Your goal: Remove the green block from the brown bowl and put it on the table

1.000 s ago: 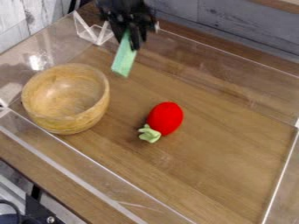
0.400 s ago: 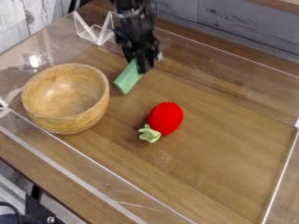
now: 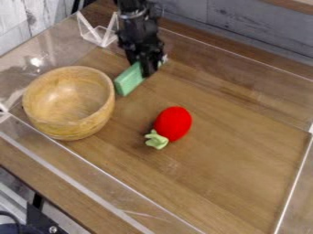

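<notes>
The mint-green block [image 3: 128,80] lies tilted with its lower end at the table [image 3: 232,137], just right of the brown bowl [image 3: 69,101] and outside it. My black gripper [image 3: 148,62] points down over the block's upper end, shut on it. The wooden bowl holds nothing. The fingertips are hard to make out against the dark arm.
A red strawberry toy [image 3: 173,124] with a green stem lies in the middle of the table, right of the bowl. A low clear acrylic wall [image 3: 146,201] runs around the tabletop. A clear stand [image 3: 95,35] sits at the back left of the arm.
The gripper came down and slightly toward the bowl with the green block; the block went from hanging in the air to resting low at the table surface.
</notes>
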Controlling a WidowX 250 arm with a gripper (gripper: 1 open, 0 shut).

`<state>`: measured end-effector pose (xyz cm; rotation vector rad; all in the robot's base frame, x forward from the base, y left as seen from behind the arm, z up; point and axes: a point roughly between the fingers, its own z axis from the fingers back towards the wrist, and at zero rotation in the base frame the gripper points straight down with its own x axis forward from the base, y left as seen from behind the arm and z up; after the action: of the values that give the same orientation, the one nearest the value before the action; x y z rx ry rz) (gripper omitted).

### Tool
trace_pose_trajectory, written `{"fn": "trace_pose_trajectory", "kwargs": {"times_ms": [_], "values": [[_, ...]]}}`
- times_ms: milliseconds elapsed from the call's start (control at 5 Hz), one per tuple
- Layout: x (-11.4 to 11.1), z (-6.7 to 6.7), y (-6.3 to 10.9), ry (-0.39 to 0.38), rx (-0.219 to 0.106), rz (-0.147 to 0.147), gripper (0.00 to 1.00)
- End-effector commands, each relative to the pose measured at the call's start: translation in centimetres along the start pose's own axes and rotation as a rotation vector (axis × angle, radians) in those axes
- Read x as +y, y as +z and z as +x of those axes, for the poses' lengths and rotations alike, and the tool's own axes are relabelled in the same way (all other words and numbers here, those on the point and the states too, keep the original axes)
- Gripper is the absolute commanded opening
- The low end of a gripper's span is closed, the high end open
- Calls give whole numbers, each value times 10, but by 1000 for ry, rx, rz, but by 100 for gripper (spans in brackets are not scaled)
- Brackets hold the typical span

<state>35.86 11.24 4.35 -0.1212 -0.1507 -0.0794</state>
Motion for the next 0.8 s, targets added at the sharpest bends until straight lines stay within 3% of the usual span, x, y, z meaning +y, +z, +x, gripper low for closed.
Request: {"fn": "trace_pose_trajectory", "kwargs": {"times_ms": [0,200,600], "values": [[6,14,12,10,-32,25,0],[8,16,8,27,-15,24,0],[1,16,15,203,1,39,0]]}}
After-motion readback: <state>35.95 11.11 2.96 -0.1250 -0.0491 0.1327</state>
